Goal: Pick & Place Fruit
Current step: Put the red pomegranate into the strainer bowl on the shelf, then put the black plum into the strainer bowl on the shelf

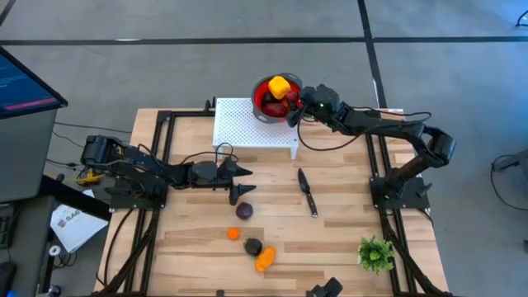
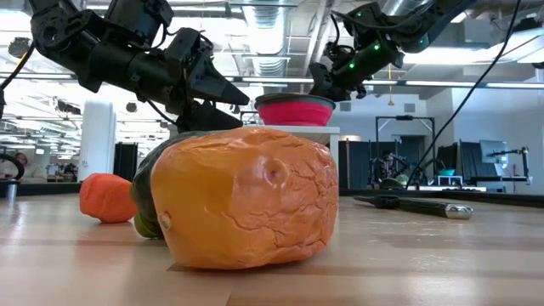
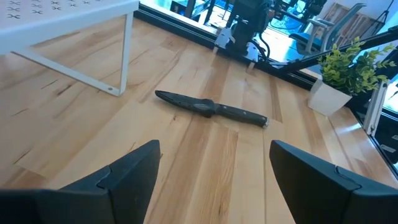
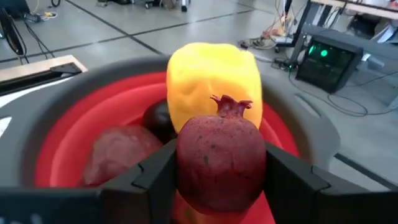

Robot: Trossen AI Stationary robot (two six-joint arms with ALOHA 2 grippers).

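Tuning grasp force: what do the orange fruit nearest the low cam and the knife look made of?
Orange fruit: looks like soft foam or rubbery plastic; matte skin, cracked and wrinkled. Knife: probably toy plastic; dark, dull blade and handle, shiny metal-looking cap on the handle's end, though a coated blade cannot be ruled out.

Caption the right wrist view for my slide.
Right end effector holds a dark red pomegranate over the red bowl with a yellow pepper inside.

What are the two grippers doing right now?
Left gripper: open, empty, above the table.
Right gripper: shut on a pomegranate over the red bowl.
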